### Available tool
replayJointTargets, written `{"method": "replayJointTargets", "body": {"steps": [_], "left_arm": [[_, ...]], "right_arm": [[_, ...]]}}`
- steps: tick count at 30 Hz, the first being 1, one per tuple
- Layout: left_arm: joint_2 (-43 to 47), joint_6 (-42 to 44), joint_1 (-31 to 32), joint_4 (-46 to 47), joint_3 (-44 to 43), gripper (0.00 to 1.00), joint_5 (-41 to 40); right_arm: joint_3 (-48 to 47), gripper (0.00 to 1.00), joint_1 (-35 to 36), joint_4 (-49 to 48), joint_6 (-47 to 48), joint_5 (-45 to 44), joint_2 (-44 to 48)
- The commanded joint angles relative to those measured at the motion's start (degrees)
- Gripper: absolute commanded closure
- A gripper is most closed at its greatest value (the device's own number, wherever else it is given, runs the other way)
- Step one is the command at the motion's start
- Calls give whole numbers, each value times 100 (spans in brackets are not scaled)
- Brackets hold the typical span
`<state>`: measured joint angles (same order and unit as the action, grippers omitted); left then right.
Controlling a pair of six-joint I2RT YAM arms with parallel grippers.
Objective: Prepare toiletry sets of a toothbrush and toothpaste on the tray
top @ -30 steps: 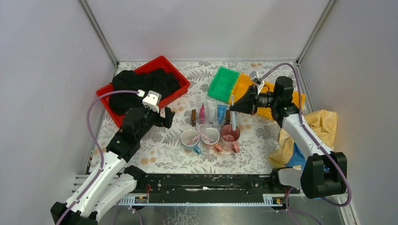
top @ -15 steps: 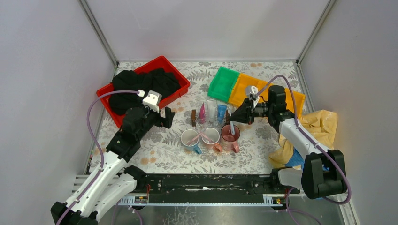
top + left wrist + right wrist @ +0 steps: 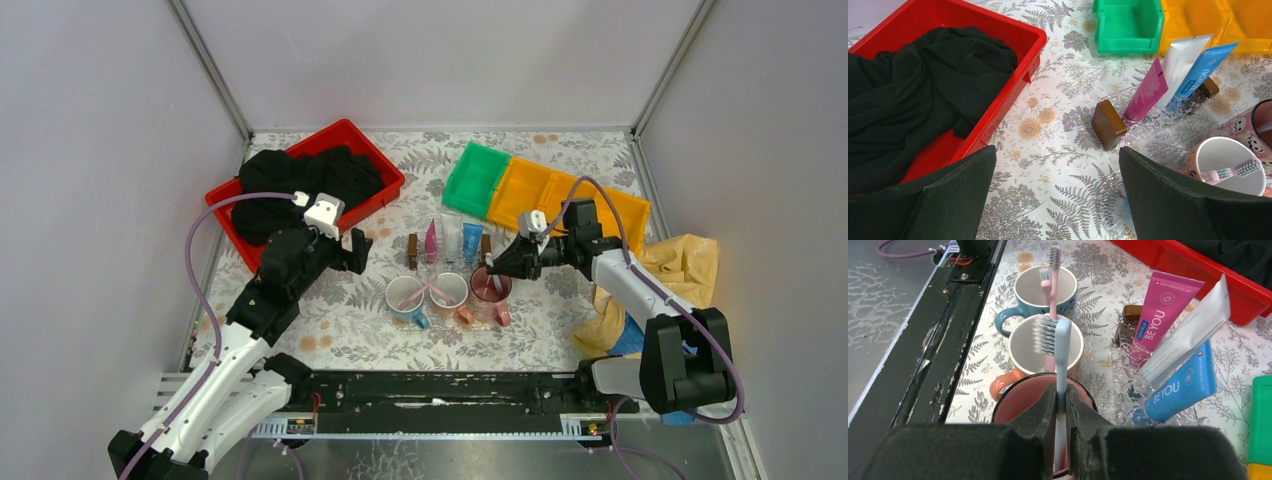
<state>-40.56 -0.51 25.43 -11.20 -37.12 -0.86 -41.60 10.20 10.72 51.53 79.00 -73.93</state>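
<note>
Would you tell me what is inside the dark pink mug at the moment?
A pale blue toothbrush, bristles up, gripped by the right end effector, reaches into the dark pink mug. The fingers cover its lower end and the mug's bottom.

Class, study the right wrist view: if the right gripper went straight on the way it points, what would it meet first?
The dark pink mug: the right gripper, jaws shut on a pale blue toothbrush, points nearly level above it, the brush reaching into its mouth. Depth is unclear, but nothing shows between them.
</note>
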Motion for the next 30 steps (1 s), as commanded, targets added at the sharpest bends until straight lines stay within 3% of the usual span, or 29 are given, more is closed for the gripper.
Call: {"method": "replayJointTargets", "body": {"steps": [1,13,19,21,27,30], "left_arm": [[21,91,-31,329,47,0,21],[46,77,-37,338,47,0,-25],[316,-452,-33,594,-21,0,181],[436,-820,-39,655,-192,0,406],[541,-2061,-43,255,-1299,0,750],[465,-2605,-36,132,-1833,0,1045]], "right_arm": [[-181,81,60,742,1101,142,-16],[-517,70,47,1138,1011,-18,143],[-1627,45,-74,1206,-1420,-1379,557],[-2095,37,-137,1672,-1726,-1898,655],[-3781,0,-389,2934,-2828,-3145,842],[-4285,1,-398,2760,-3886,-4258,1082]]}}
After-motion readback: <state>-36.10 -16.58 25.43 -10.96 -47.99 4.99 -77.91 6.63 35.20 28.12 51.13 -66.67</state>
